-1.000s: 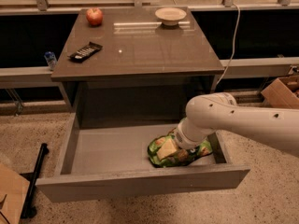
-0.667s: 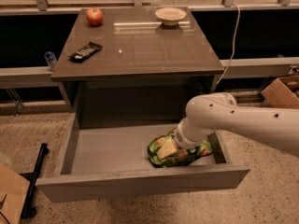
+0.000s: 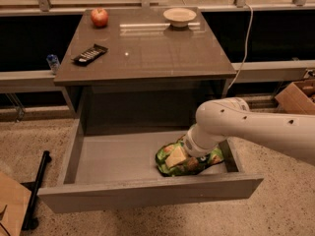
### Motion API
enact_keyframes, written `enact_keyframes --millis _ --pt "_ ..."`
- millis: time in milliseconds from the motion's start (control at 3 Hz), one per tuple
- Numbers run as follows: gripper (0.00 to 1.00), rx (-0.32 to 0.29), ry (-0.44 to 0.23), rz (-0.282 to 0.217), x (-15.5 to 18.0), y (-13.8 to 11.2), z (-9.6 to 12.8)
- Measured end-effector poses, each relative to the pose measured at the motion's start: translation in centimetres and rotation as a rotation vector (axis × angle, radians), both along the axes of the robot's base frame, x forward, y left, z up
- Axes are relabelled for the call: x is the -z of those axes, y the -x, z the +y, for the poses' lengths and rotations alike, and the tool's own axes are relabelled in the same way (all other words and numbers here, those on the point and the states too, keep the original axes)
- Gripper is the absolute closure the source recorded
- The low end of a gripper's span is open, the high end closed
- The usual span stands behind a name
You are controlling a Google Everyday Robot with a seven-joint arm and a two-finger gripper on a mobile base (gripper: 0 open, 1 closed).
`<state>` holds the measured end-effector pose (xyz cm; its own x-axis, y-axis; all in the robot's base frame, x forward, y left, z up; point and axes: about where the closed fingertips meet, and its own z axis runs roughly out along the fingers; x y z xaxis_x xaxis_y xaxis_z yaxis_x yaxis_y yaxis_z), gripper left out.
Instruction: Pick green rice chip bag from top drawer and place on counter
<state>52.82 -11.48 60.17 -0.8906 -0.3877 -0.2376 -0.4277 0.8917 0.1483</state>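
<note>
Reaching into the top drawer (image 3: 113,154), the end effector (image 3: 193,149) is sitting directly on the green chip bag (image 3: 173,162) lying right-front; grip state cannot be told.

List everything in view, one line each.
Glossy grey-brown counter: one, centre.
Red apple: one, counter's back left.
Cream bowl: one, counter's back right.
Black wrapped snack bar: one, counter's left edge.
Grey top drawer: one, open below counter.
Crinkly green rice chip bag: one, drawer's right side.
Small bluish bottle: one, ledge left of counter.
Brown cardboard box: one, far right.
White arm: one, reaching from right into drawer.
Gripper: one, at the bag, under the wrist.
</note>
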Motion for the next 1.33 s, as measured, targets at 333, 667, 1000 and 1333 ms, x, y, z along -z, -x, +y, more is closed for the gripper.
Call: enact_keyframes --millis 333,667,1000,1333 --pt "0.54 0.000 0.000 0.000 0.00 0.00 0.00" --pt "0.30 0.000 0.000 0.000 0.00 0.00 0.00" --pt "0.06 0.000 0.000 0.000 -0.01 0.00 0.00" --pt "0.00 0.000 0.000 0.000 -0.04 0.00 0.00"
